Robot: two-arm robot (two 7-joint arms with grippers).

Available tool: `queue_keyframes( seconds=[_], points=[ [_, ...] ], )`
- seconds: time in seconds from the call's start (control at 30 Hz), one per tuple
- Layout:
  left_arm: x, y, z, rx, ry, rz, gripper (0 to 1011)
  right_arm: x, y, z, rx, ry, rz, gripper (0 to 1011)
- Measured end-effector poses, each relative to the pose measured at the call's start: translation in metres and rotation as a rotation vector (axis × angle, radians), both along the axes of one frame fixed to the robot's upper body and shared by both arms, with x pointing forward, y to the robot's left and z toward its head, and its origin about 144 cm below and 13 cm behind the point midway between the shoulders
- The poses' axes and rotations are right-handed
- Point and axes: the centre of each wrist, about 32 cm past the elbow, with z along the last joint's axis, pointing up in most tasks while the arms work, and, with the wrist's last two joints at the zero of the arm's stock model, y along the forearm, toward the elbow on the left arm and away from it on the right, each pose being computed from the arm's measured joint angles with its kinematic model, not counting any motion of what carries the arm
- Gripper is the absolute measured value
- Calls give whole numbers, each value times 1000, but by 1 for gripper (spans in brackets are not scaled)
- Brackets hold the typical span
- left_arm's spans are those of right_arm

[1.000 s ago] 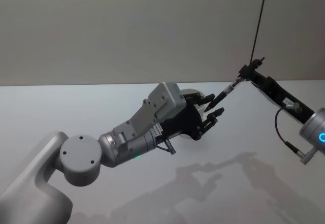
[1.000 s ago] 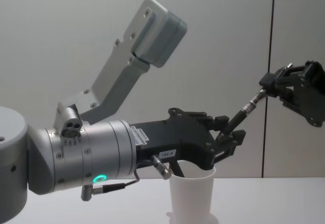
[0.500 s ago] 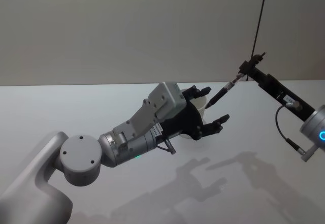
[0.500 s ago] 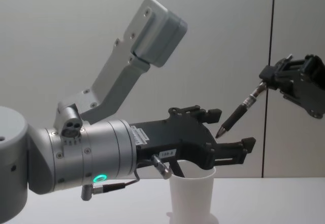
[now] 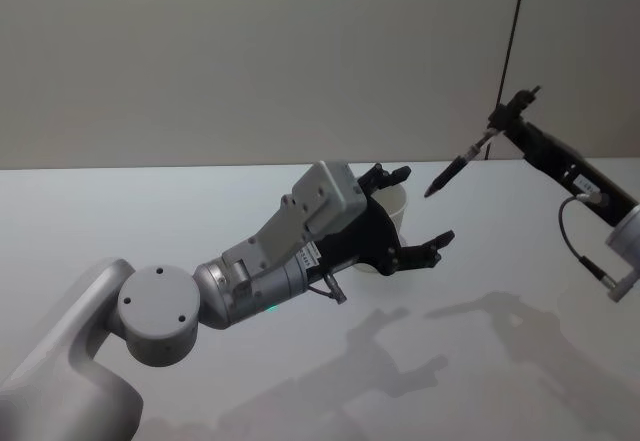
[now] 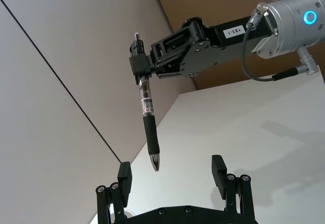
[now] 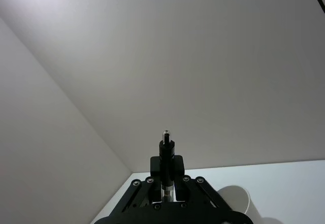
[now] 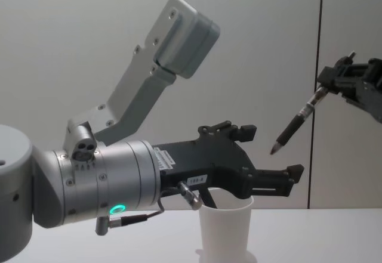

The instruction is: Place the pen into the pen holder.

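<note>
plain grey wall rises behind a white bench [image 5: 200,211]. left gripper [image 5: 408,215] hangs spread wide with nothing between its fingers, just above the rim of the pen holder [image 8: 225,230], a white paper cup standing upright on the bench directly under it. right gripper [image 5: 497,129] is raised well off to the side of the left one, pinched tight on the upper end of the pen [image 8: 296,122], which slants tip-down in the air between the two grippers, apart from the left gripper and from the cup.
</note>
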Motion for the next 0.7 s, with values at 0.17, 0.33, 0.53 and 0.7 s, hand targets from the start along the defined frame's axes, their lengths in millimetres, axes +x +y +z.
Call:
queue_keyframes(
  seconds=[0.17, 0.33, 0.53, 0.7],
  points=[
    [0, 0, 0, 0, 0, 0, 1003, 5, -5, 0, -34, -44, -7, 130],
    [0, 0, 0, 0, 0, 0, 1003, 11, -8, 0, -72, -91, -5, 130],
    [0, 0, 0, 0, 0, 0, 1003, 22, -11, 0, -121, -155, 17, 130],
    [0, 0, 0, 0, 0, 0, 1003, 34, -11, 0, -166, -209, 44, 130]
  ],
)
